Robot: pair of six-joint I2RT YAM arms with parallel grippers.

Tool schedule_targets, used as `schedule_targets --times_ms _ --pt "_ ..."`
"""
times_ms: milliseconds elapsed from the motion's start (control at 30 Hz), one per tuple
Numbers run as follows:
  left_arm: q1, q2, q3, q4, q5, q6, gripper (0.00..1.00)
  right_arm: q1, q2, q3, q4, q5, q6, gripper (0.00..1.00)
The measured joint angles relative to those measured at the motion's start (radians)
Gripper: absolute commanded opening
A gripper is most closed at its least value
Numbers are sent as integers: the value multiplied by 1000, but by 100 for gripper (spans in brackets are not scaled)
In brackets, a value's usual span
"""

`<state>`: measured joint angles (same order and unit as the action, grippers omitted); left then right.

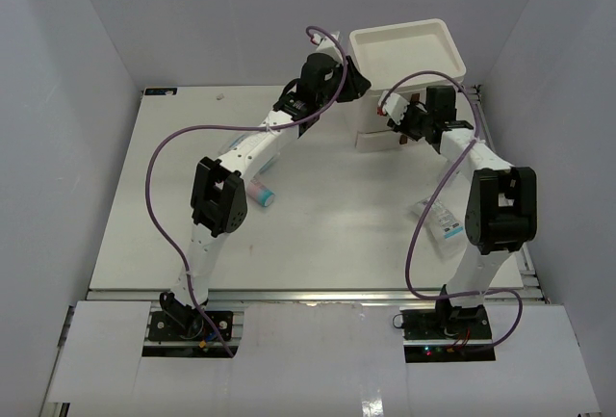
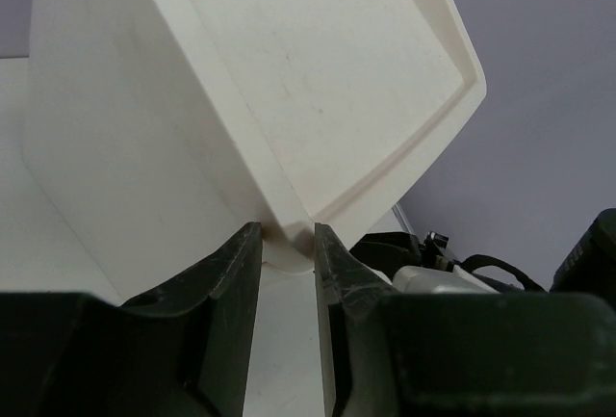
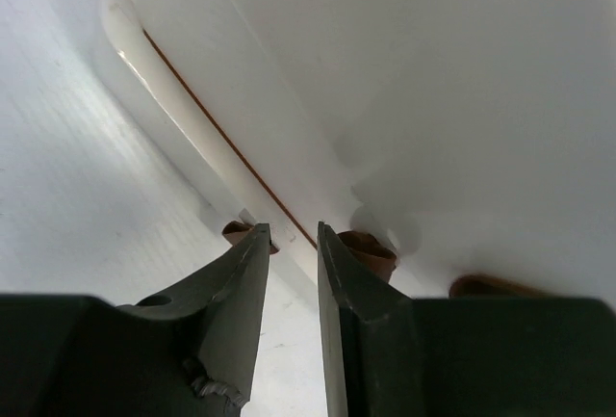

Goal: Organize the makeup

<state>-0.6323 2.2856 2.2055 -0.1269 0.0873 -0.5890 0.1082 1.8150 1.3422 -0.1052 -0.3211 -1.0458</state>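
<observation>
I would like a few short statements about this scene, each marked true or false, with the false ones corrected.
1. The left gripper has its jaws shut on the rim of a white drawer. True.
2. The pink tube lies in that drawer. False: it lies on the table, under the left arm.
3. Printed packets lie on the table beside the right arm. True.
4. The right gripper hangs over the packets. False: it is at the white box, by its brown handles.
</observation>
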Motion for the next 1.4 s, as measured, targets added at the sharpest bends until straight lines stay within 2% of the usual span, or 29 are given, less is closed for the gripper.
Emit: schedule_targets --times_ms 133,233,433,667,733,933,1033,1233,1400 --pt "5 0 0 -7 3 -19 45 -24 -61 24 -66 -91 128 49" --pt "17 0 0 -14 6 -31 54 -62 -126 30 -114 -161 270 58" --pt "61 -8 0 -33 10 -38 70 -102 -160 25 -182 -226 518 66" --pt "119 -100 -52 -48 0 1 77 -114 -115 -15 -196 -212 677 72" --pt "127 -210 -172 -15 -1 16 78 -122 -97 -26 -189 -187 712 73" --pt "130 -687 -732 105 -5 49 82 -130 -53 -72 -115 -83 831 73" --pt "133 -869 -967 170 -15 47 82 -130 -23 -81 -63 -42 874 73" --pt "148 -1037 -1278 184 -49 -14 82 -130 35 -104 74 2 957 71" --pt "150 -1099 -1389 147 -80 -83 82 -130 82 -116 192 14 1038 65"
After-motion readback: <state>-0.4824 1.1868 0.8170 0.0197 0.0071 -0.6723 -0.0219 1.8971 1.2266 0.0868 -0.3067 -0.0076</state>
